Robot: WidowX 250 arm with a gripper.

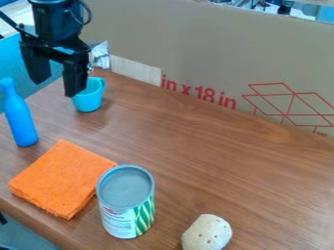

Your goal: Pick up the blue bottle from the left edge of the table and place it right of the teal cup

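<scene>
In the camera view, we see the black fingers hanging over the far left part of the wooden surface, spread wide apart with nothing between them. The blue cup stands upright just below them and to the right as we look. One fingertip overlaps its rim in the view, though we cannot tell whether they touch.

We judge the cup light and fairly stiff, probably smooth plastic, so it could slide or tip if knocked from one side. We would take it across the upper body, or pinch one wall with a fingertip inside, using only modest pressure. Its small handle points away to the right and looks a fussier hold.

Lower left of the fingers stands a blue bottle, narrow at the neck and likely easy to topple. Below them lies a folded orange cloth, soft enough to bunch up. Farther below and right is a tin can, rigid and perhaps weighty, then a pale speckled lump with a rounded shape. To their right rises a cardboard panel.
</scene>
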